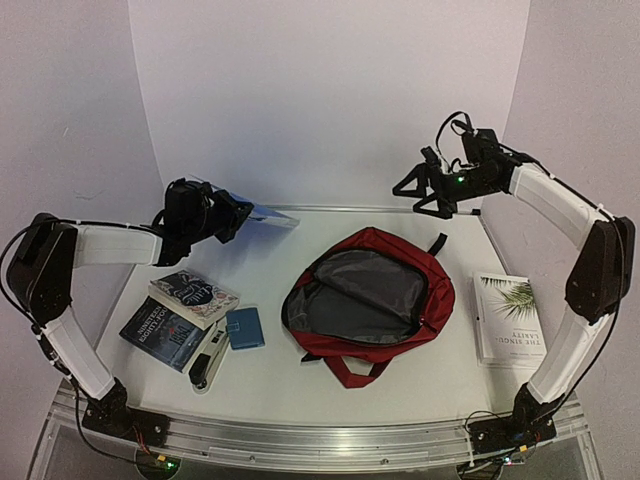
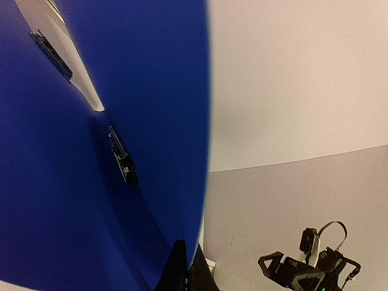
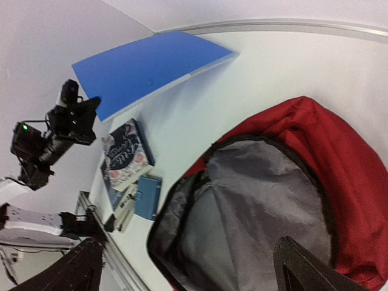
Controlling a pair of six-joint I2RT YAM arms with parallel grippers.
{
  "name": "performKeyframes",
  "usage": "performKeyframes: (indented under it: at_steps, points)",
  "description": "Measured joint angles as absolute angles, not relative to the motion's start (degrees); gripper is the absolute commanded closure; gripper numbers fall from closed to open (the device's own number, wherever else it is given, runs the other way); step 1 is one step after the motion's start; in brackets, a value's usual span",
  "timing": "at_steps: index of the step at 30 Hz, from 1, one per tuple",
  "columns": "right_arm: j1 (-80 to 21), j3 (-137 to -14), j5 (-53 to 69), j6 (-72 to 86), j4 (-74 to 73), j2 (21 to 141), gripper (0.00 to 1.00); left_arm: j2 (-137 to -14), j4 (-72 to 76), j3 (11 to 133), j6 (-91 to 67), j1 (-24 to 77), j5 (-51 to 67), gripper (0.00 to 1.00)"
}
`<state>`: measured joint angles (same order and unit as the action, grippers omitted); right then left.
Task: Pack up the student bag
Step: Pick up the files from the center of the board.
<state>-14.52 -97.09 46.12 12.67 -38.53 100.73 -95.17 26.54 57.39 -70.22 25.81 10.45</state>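
**Left arm has the folder up, right arm wide open over the bag**

- Left gripper [image 1: 235, 214]: clamped on the near edge of a blue folder [image 1: 268, 214]. I see the folder lifted clear of the table [image 1: 300, 390] at the far-left, sloping down toward the right. On the left wrist cam the blue cover fills the left half of the view, so I can't see the pads themselves there.
- Right gripper [image 1: 415, 195]: jaws spread wide with nothing between them. It hangs in the air at the far-right, above and behind the bag. On the right wrist cam both fingers sit in the bottom corners, with the bag's mouth between them well below.
- Student bag [image 1: 438, 285]: lying flat mid-table, a bit right of centre. It's unzipped, and the mouth gapes toward the left arm with the grey lining [image 1: 365, 285] exposed. I can't make out anything inside. A red handle loop [image 1: 352, 370] points to the near edge and a black strap [image 1: 437, 243] sticks out at the far side.
- Left of the bag: a floral-cover book [image 1: 195, 296] stacked on a dark blue book [image 1: 160, 332]. A small blue case [image 1: 245, 327] sits just beside them, and a black-and-white stapler-like item [image 1: 208, 362] is near the case. I can't tell exactly what it is.
- Right of the bag: a white book with a palm leaf cover [image 1: 508, 318], flat and apart from the bag.
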Motion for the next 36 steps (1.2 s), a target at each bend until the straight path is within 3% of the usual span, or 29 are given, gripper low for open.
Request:
performKeyframes:
  at_steps: [7, 10, 16, 25, 36]
  points:
    - [-16.6, -92.2, 51.3, 36.6, -24.5, 101.1, 0.02, -94.8, 25.6, 57.6, -70.8, 29.0, 12.1, 1.00]
    - [-20.0, -91.5, 51.3, 39.4, -21.9, 102.2, 0.02, -95.0, 24.1, 60.0, -71.4, 31.1, 12.3, 1.00]
    - [-26.9, -91.1, 41.3, 16.2, -21.6, 99.5, 0.02, -95.9, 17.9, 69.7, -71.9, 34.2, 14.8, 1.00]
    - [-27.3, -88.6, 29.3, -20.6, -20.1, 92.1, 0.02, -97.9, 7.0, 81.7, -71.8, 34.6, 25.5, 1.00]
    - [-33.8, -88.4, 23.1, -40.7, -20.1, 94.2, 0.02, -99.7, 2.1, 87.3, -70.8, 36.5, 34.2, 1.00]
